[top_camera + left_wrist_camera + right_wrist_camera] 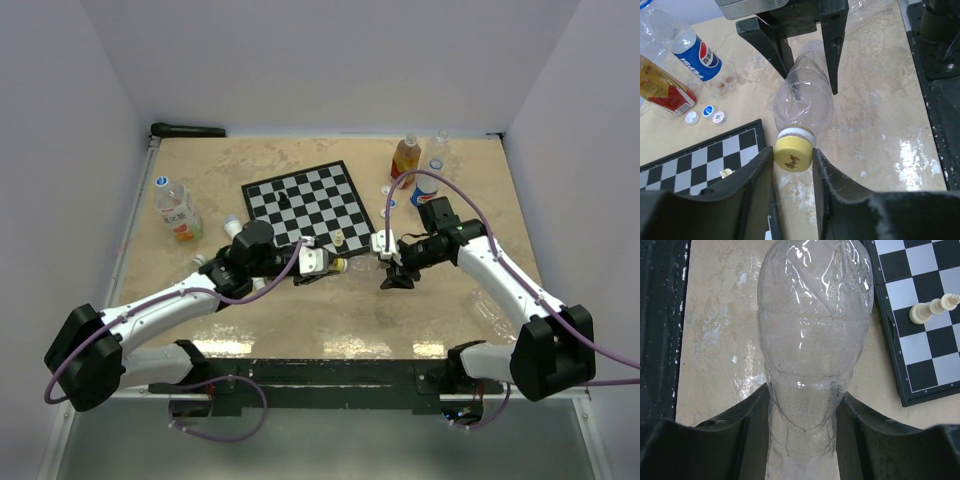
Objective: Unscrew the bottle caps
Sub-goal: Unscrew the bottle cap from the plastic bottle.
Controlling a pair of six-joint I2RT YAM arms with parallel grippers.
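A clear empty plastic bottle [805,100] is held lying sideways above the table between my two grippers. Its yellow ribbed cap [793,155] is still on the neck, and my left gripper [793,161] is shut on it, one finger on each side. In the top view the cap [340,265] sits just right of my left gripper [322,263]. My right gripper [805,412] is shut on the bottle's narrow waist [815,315]; in the top view it [392,265] is right of centre. Its fingers [832,50] also show in the left wrist view.
A chessboard [305,200] lies behind the grippers, with a black piece [284,199] on it and a cream piece [932,310] near its edge. A Pepsi bottle [692,52], an orange-labelled bottle [662,90] and loose caps [708,110] are at the back right. Another bottle [175,208] stands at the left.
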